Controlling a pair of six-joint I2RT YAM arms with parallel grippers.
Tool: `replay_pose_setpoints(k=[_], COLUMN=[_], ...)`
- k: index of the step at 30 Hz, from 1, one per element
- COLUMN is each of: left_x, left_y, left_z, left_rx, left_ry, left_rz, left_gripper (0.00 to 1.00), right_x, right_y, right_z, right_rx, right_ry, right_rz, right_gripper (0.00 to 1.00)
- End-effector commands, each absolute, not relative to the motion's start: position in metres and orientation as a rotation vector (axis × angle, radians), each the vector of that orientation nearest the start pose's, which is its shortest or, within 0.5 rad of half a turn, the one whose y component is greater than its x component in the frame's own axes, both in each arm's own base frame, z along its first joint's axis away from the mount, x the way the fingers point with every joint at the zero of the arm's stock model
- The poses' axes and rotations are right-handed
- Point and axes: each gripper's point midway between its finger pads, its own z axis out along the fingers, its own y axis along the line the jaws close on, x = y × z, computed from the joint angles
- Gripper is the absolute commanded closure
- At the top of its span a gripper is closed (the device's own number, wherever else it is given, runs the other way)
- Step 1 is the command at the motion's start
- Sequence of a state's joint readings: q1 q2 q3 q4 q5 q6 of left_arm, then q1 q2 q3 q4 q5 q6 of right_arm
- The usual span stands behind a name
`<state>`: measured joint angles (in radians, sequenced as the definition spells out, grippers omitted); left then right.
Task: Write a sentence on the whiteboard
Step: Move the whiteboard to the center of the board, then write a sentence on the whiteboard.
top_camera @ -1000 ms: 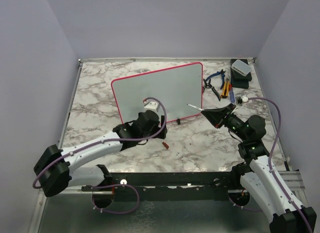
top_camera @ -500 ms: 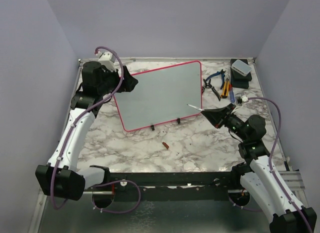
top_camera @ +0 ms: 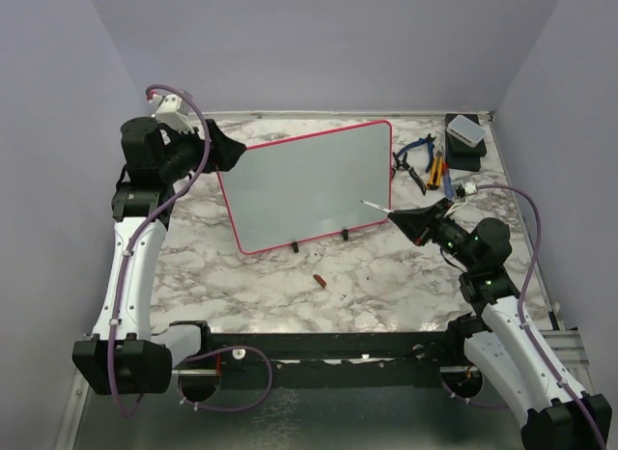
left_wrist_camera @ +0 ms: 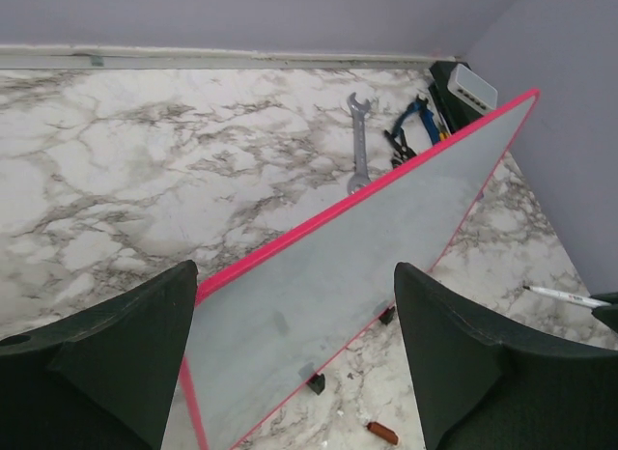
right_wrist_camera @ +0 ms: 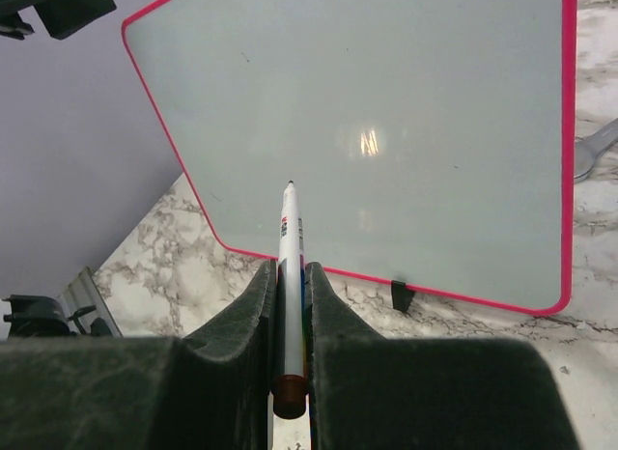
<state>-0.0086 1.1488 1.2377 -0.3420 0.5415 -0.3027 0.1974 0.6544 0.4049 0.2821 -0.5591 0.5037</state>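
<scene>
The whiteboard [top_camera: 309,184] stands tilted on small black feet mid-table, red-pink frame, its face blank; no sentence shows on it. My left gripper [top_camera: 228,153] is open at the board's top left corner; in the left wrist view [left_wrist_camera: 294,271] its jaws stand wide apart over the board's top edge [left_wrist_camera: 367,262]. My right gripper [top_camera: 417,221] is shut on a white marker [top_camera: 379,208] whose tip points at the board's lower right area, just short of it. In the right wrist view the marker [right_wrist_camera: 290,247] lies between my fingers [right_wrist_camera: 256,305], facing the board [right_wrist_camera: 386,112].
A small red-brown cap [top_camera: 320,280] lies on the marble table in front of the board, also in the left wrist view [left_wrist_camera: 382,433]. Pliers and screwdrivers [top_camera: 428,166] and a black box with a white block [top_camera: 465,139] sit back right. A wrench [left_wrist_camera: 359,141] lies behind the board.
My left arm has swung from low in front of the board up to its top left corner, then a bit further left. The right arm and marker have barely moved.
</scene>
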Motion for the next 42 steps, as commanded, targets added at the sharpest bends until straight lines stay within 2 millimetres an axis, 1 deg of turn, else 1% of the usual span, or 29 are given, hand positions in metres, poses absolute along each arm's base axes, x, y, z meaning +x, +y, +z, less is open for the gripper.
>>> replay_pose_setpoints(k=[1, 4, 5, 8, 9, 10, 11, 12, 13, 15, 16, 18, 21, 23, 28, 31, 34, 37, 40, 42], left_x=[0.355, 0.356, 0.354, 0.346, 0.344, 0.344, 0.344, 0.344, 0.344, 0.341, 0.341, 0.341, 0.345, 0.347, 0.344, 0.342, 0.343, 0.344, 0.344, 0.345], left_y=[-0.076, -0.065, -0.065, -0.076, -0.077, -0.077, -0.076, -0.076, -0.075, -0.078, -0.08, -0.083, -0.082, -0.08, -0.079, -0.077, -0.074, -0.072, -0.071, -0.071], left_z=[0.36, 0.344, 0.338, 0.326, 0.322, 0.313, 0.31, 0.302, 0.297, 0.292, 0.295, 0.295, 0.289, 0.283, 0.279, 0.274, 0.269, 0.266, 0.265, 0.263], left_rx=[0.051, 0.015, 0.018, 0.093, 0.109, 0.106, 0.106, 0.103, 0.104, 0.124, 0.146, 0.161, 0.17, 0.168, 0.183, 0.193, 0.186, 0.179, 0.176, 0.171], left_ry=[1.781, 1.796, 1.792, 1.768, 1.764, 1.774, 1.772, 1.781, 1.779, 1.761, 1.731, 1.707, 1.705, 1.715, 1.721, 1.725, 1.743, 1.752, 1.757, 1.762], left_rz=[-0.679, -0.686, -0.705, -0.798, -0.804, -0.805, -0.8, -0.801, -0.802, -0.821, -0.829, -0.846, -0.844, -0.844, -0.843, -0.82, -0.792, -0.778, -0.77, -0.768], left_gripper=[0.16, 0.16, 0.16, 0.16, 0.16, 0.16, 0.16, 0.16, 0.16, 0.17, 0.17, 0.21, 0.32, 0.38, 0.4, 0.44, 0.48, 0.51, 0.58, 0.61], right_x=[0.247, 0.247, 0.246, 0.246, 0.246, 0.245, 0.245, 0.244, 0.244, 0.243, 0.243, 0.243, 0.244, 0.247, 0.256, 0.266, 0.28, 0.29, 0.296, 0.298], right_y=[0.165, 0.166, 0.166, 0.168, 0.169, 0.17, 0.171, 0.173, 0.174, 0.177, 0.178, 0.181, 0.192, 0.204, 0.243, 0.268, 0.295, 0.322, 0.35, 0.369], right_z=[0.26, 0.261, 0.261, 0.262, 0.262, 0.262, 0.262, 0.263, 0.262, 0.265, 0.266, 0.271, 0.278, 0.283, 0.299, 0.31, 0.315, 0.318, 0.321, 0.318], right_rx=[-0.259, -0.266, -0.269, -0.28, -0.286, -0.294, -0.305, -0.323, -0.337, -0.36, -0.367, -0.379, -0.4, -0.42, -0.432, -0.434, -0.448, -0.473, -0.519, -0.546], right_ry=[1.564, 1.561, 1.561, 1.561, 1.561, 1.562, 1.56, 1.558, 1.56, 1.556, 1.554, 1.536, 1.513, 1.501, 1.462, 1.429, 1.432, 1.421, 1.413, 1.415], right_rz=[0.978, 0.981, 0.984, 0.992, 0.995, 1.0, 1.005, 1.012, 1.02, 1.033, 1.037, 1.054, 1.084, 1.091, 1.087, 1.085, 1.058, 1.044, 1.021, 1.014], right_gripper=[0.99, 0.99, 0.99, 0.99, 0.99, 1.0, 1.0, 0.99, 0.99, 0.99, 0.99, 0.99, 0.99, 0.99, 0.99, 0.99, 0.99, 0.99, 0.99, 0.99])
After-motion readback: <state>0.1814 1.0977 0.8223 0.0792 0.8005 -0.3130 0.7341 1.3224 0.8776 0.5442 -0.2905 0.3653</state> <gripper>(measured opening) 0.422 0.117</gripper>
